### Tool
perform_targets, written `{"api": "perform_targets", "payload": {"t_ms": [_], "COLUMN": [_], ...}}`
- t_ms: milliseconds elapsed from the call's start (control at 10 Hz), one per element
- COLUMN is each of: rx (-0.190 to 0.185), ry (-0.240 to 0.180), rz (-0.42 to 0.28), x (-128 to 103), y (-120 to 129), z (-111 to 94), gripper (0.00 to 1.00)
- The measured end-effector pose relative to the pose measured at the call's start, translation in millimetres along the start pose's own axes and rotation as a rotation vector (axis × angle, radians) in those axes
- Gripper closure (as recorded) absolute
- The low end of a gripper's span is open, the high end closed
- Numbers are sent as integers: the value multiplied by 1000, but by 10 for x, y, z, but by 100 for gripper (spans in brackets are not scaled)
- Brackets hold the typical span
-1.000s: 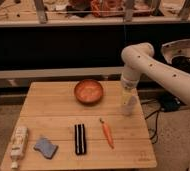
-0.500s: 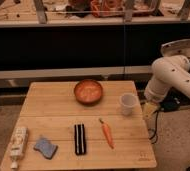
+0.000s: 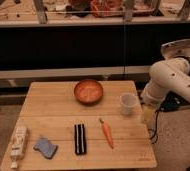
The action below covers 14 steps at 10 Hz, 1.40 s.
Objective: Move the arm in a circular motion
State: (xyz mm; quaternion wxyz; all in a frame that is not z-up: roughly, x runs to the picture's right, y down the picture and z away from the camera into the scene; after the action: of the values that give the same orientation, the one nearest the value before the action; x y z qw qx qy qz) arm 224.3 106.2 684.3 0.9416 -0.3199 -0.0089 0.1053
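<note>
Bending at its elbow, the glossy white arm (image 3: 170,82) comes in from the right of the white cup (image 3: 128,103), its thick rounded segments dotted with small dark marks. It slopes down toward the cup and ends in the narrow, pale yellowish claw (image 3: 147,115). The claw hangs just right of the cup and a little lower in the view, about level with the right edge of the wooden table (image 3: 58,107). A thin gap shows between the claw and the cup, so the two are apart. I cannot tell whether the claw is spread or pressed together, and nothing can be seen held in it.

The cup stands upright near the table's right side. Left of the cup and slightly farther back sits an orange-brown bowl (image 3: 88,91), near it but not touching. In front of the cup and a little to its left lies a carrot (image 3: 107,133), its green end pointing back toward the bowl. Farther left of the cup, toward the front, lies a black rectangular object (image 3: 79,138). A blue sponge (image 3: 45,147) lies beyond that. A white bottle (image 3: 18,143) lies on its side, farthest from the cup, at the front left corner.
</note>
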Motion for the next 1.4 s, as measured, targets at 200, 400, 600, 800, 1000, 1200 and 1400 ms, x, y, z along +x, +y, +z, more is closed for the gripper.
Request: {"api": "perform_targets", "payload": {"t_ms": [200, 400, 600, 800, 1000, 1200, 1400], "rx": [4, 10, 15, 28, 45, 59, 71], "ry": [-14, -24, -41, -67, -94, -97, -91], "rz": [-57, -120, -192, -265, -339, -364, -357], "x": [-501, -986, -1474, -1961, -2526, -2860, -2997], "y": [113, 210, 278, 279, 200, 97, -57], "z": [-3, -2, 4, 3, 11, 28, 49], "gripper": [20, 20, 20, 20, 20, 20, 20]}}
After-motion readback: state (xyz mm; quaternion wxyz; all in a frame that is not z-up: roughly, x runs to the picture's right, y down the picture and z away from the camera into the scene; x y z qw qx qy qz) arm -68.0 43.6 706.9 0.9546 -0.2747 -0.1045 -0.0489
